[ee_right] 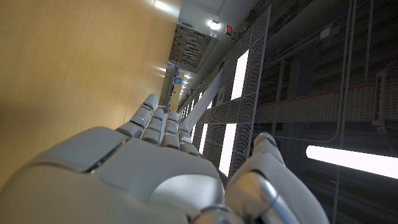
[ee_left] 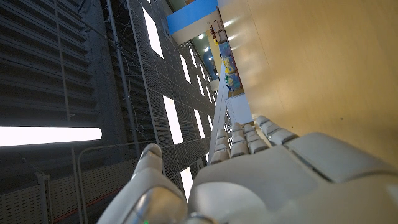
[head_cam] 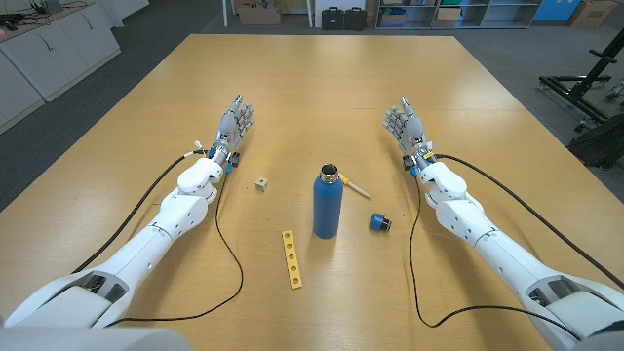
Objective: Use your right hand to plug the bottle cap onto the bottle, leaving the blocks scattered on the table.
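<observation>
A blue metal bottle [head_cam: 328,204] stands upright at the table's middle, its mouth uncovered. Its blue cap [head_cam: 379,222] lies on the table to the bottle's right, nearer my right arm. My right hand [head_cam: 403,124] stands on its edge farther back and to the right of both, fingers straight and together, holding nothing; its palm [ee_right: 143,168] shows in the right wrist view. My left hand [head_cam: 235,124] stands the same way at the left, empty, its palm [ee_left: 261,168] in the left wrist view.
A yellow bar with holes [head_cam: 291,259] lies in front of the bottle to its left. A small wooden cube [head_cam: 261,183] sits left of the bottle. A wooden peg [head_cam: 357,187] lies just behind the bottle to its right. Black cables [head_cam: 229,249] trail along both arms.
</observation>
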`<state>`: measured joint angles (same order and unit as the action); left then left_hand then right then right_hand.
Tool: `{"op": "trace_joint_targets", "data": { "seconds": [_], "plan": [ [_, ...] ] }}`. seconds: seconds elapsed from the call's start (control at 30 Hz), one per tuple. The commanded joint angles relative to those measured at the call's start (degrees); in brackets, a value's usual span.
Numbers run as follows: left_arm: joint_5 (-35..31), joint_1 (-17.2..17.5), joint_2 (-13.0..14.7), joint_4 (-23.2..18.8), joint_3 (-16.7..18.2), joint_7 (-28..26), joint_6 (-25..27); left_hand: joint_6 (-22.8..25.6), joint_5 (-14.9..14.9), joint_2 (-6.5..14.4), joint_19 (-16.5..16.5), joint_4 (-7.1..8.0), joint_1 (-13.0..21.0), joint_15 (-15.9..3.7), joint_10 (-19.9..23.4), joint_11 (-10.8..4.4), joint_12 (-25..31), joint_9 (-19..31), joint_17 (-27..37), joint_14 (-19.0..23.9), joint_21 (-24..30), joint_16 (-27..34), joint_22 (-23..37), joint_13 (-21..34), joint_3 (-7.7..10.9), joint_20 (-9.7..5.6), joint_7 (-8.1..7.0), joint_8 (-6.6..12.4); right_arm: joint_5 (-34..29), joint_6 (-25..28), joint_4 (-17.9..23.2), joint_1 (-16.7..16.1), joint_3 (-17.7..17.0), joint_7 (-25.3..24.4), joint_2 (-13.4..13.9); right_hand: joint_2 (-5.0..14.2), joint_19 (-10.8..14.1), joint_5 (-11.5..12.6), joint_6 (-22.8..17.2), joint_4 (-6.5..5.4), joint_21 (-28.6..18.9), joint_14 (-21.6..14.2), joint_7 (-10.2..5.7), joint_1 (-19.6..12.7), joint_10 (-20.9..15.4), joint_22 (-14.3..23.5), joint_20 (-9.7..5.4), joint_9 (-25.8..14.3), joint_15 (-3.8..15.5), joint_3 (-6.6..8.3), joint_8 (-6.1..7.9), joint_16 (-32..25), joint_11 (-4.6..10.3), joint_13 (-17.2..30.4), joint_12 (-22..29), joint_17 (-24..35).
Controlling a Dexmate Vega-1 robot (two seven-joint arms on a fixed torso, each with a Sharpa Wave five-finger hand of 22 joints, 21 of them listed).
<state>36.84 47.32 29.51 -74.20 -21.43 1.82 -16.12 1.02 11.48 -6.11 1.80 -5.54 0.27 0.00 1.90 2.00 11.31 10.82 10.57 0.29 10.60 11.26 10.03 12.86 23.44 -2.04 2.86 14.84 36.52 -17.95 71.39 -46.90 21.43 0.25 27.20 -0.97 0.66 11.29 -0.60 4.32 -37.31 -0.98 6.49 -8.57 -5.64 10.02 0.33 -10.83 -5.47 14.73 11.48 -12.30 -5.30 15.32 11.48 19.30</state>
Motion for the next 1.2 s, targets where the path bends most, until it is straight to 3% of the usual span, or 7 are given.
{"op": "trace_joint_targets", "data": {
  "seconds": [0.03, 0.7, 0.93, 1.2],
  "plan": [
    [-0.1, 1.2, 1.1, -2.4, 0.4, -0.3, 0.2, 0.9, 0.4, -0.4, 0.6, 0.09, 0.1, -0.43, 0.8, 0.37, 0.6, 0.2, 0.3, 0.6, 0.3, 0.4, 0.1, 0.0, 0.29, -4.26, 0.37, 0.43, -1.3, -2.3, -0.4, -0.2, 0.0, -2.1, -1.1, 0.13, 1.0, 0.4, -0.3, -0.06, -0.3, -0.6, 0.99, -0.5, -0.6, 0.1, -0.1, -0.2, -0.42, 0.41, 0.35, -0.5, -0.36, 0.0, 0.6, 0.0],
    [1.1, 9.5, 3.2, -12.2, 2.3, -3.0, -1.3, 3.3, 0.5, 0.6, 1.9, 0.13, 0.6, -0.58, 3.6, 0.28, 1.4, 0.2, 0.2, 3.0, 0.9, 1.0, 0.1, -0.5, 0.37, -3.6, 0.15, 0.93, -3.8, -1.4, 13.2, -8.1, -1.2, -6.2, 4.0, 1.29, 5.1, 0.4, -4.3, 0.66, -0.4, -4.5, 0.6, -1.7, -4.2, 0.2, -0.58, -0.2, 0.73, 0.65, 1.35, -1.9, 0.79, -1.5, 1.8, -0.8],
    [0.6, 12.2, 3.6, -16.4, 2.5, -6.1, -0.1, 4.8, 0.5, 0.9, 2.8, 0.13, 0.8, -0.73, 5.1, 0.56, 1.8, 0.2, 0.2, 4.3, 1.1, 1.3, 0.1, -0.7, 0.36, -3.53, 0.27, 1.28, -4.6, -2.2, 18.0, -11.5, -2.9, -6.5, 7.2, 1.53, 5.4, 0.3, -4.8, 0.75, -0.3, -4.9, 0.58, -1.9, -4.6, 0.2, -0.58, -0.2, 0.66, 0.71, 1.42, -2.0, 0.7, -1.7, 1.9, -0.8],
    [-1.0, 15.9, 3.1, -20.0, 3.1, -9.3, -2.6, 8.3, 0.4, 1.4, 6.4, 0.09, 0.8, -1.09, 9.0, 0.43, 2.7, 0.3, 0.2, 8.7, 1.9, 2.2, 0.1, -1.0, 0.13, -3.21, -0.12, 1.95, -2.9, -2.3, 24.8, -18.6, -6.9, -6.0, 12.5, 1.92, 5.6, 0.2, -5.9, 0.85, -0.2, -5.2, 0.44, -2.2, -5.2, 0.2, -0.53, -0.2, 0.58, 0.82, 1.71, -2.1, 0.81, -1.9, 2.0, -0.9]
  ]
}}
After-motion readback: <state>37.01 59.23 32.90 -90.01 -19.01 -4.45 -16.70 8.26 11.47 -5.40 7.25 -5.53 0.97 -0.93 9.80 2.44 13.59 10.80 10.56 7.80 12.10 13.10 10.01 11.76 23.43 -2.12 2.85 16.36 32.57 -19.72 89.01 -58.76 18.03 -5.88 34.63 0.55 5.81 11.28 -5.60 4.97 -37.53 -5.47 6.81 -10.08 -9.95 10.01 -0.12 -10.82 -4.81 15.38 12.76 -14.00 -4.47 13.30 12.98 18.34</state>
